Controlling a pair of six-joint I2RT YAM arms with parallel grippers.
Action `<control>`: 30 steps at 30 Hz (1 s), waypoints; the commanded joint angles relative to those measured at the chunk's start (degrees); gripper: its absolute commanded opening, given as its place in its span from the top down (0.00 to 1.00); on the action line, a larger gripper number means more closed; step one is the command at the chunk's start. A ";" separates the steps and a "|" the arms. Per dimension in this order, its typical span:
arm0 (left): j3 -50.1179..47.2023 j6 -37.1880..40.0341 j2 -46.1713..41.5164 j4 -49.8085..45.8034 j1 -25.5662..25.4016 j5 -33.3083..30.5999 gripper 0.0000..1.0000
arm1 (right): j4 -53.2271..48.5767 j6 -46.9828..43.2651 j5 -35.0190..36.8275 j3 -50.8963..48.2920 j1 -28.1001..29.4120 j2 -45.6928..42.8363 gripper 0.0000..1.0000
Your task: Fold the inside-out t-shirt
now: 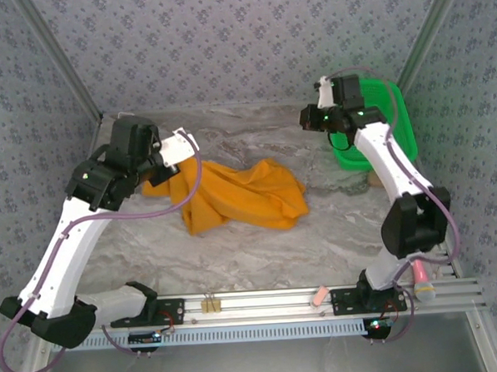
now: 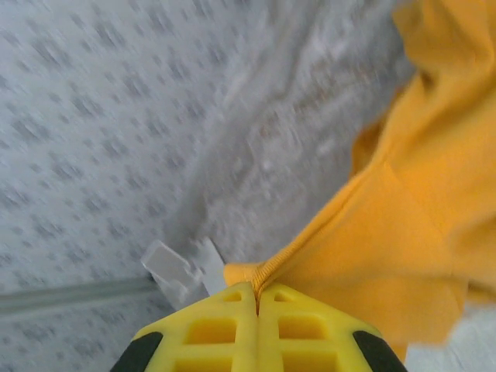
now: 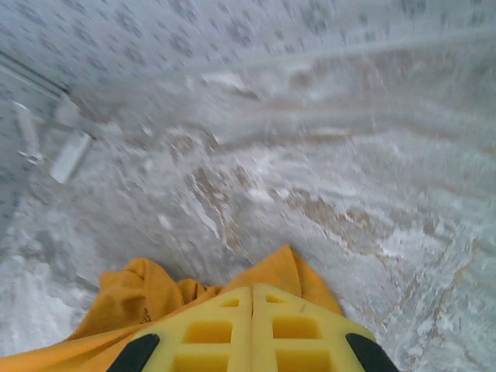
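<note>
The orange t-shirt (image 1: 236, 195) lies crumpled on the marble table, stretched up toward its left end. My left gripper (image 1: 162, 168) is shut on that end; in the left wrist view the yellow jaws (image 2: 257, 288) pinch a ribbed, stitched edge of the t-shirt (image 2: 403, 232), which hangs away to the right. My right gripper (image 1: 310, 118) hovers high at the back right, apart from the cloth. In the right wrist view its fingers (image 3: 252, 289) are pressed together with nothing between them, and the t-shirt (image 3: 132, 298) lies on the table below. A small dark print shows.
A green basket (image 1: 391, 116) stands at the back right corner behind the right arm. Patterned walls close in the table (image 1: 260, 244) on three sides. On the front rail lie small clips (image 1: 210, 304) and a pink piece (image 1: 319, 296).
</note>
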 commanded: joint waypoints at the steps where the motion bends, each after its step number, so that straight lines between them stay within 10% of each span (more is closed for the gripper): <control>1: 3.25 4.25 -0.80 0.91 -0.01 12.50 1.00 | -7.07 -5.71 -5.88 2.36 1.59 2.71 0.77; 7: -6.58 5.33 -4.45 -2.11 -1.38 12.55 1.00 | -10.15 -18.66 -1.05 -0.05 10.89 7.14 0.48; 13: -10.94 5.22 -6.59 -2.97 -0.96 9.53 1.00 | 1.42 -60.86 -10.42 -12.73 13.46 5.37 0.41; 19: -12.16 4.94 -8.17 -3.18 -0.83 9.44 1.00 | 2.31 -88.08 -15.39 -9.98 15.08 11.29 0.41; 27: -12.72 4.73 -8.05 -3.25 -0.32 8.91 1.00 | -8.83 -97.36 -20.55 4.27 16.06 23.22 0.40; 30: -12.50 4.63 -8.13 -3.35 0.15 8.69 1.00 | -15.72 -99.98 -20.66 8.70 16.71 26.80 0.62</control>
